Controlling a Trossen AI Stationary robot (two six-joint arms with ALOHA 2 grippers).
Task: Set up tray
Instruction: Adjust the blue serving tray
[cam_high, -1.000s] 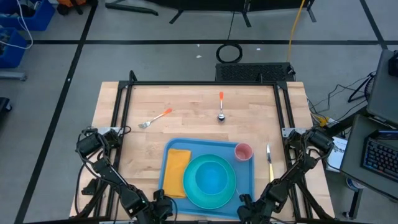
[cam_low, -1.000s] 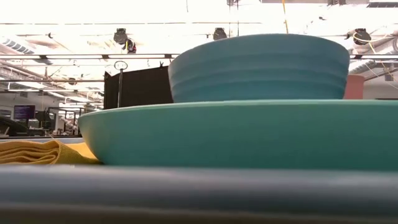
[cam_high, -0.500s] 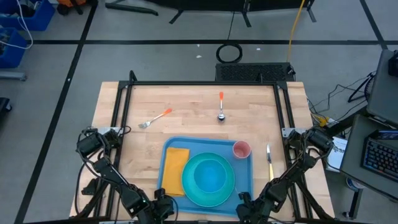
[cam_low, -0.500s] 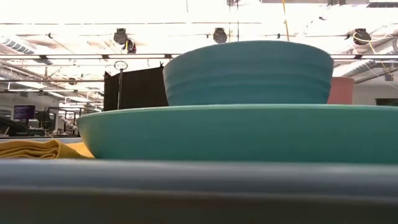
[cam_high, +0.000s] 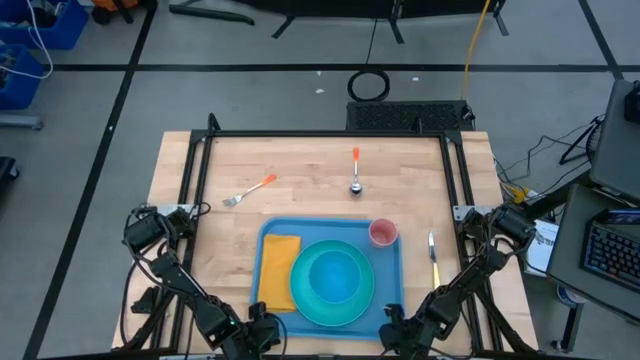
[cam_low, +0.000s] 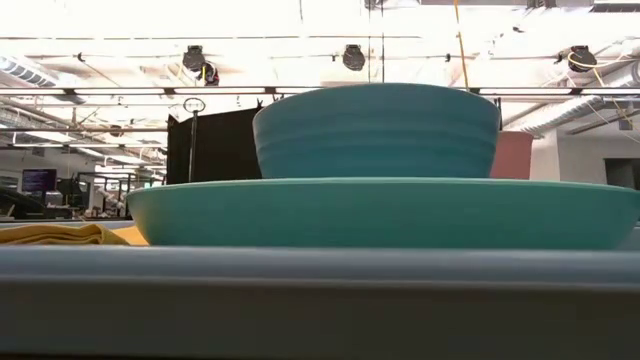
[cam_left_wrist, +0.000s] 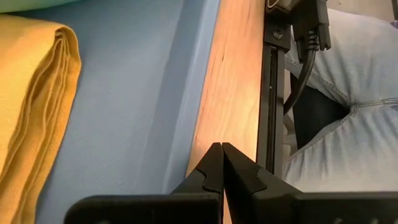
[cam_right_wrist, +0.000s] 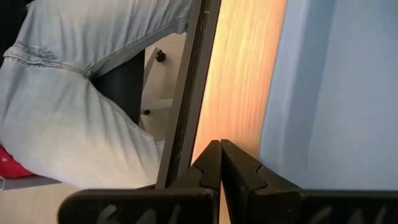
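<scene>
Tray (cam_high: 330, 240) is now seen shifted away from the near edge, toward mid-table, carrying plate (cam_high: 334, 284), napkin (cam_high: 279, 272) and cup (cam_high: 383, 233). Left gripper (cam_left_wrist: 221, 163) and right gripper (cam_right_wrist: 219, 160), fully closed and empty, are parked at the near edge.

The blue tray (cam_high: 390, 285) is sliding away from the table's near edge and slightly toward the left arm's side, as seen from above, carrying its whole load along. The teal plate (cam_high: 333, 283), the teal bowl (cam_high: 333, 276) stacked on it, the folded yellow napkin (cam_high: 279, 272) and the pink cup (cam_high: 383, 233) are all travelling with it, keeping their places on the tray. At table height, plate, bowl and cup are shrinking and drifting leftward, the tray's near rim (cam_low: 320, 265) sitting higher in the picture and showing lighter.
</scene>
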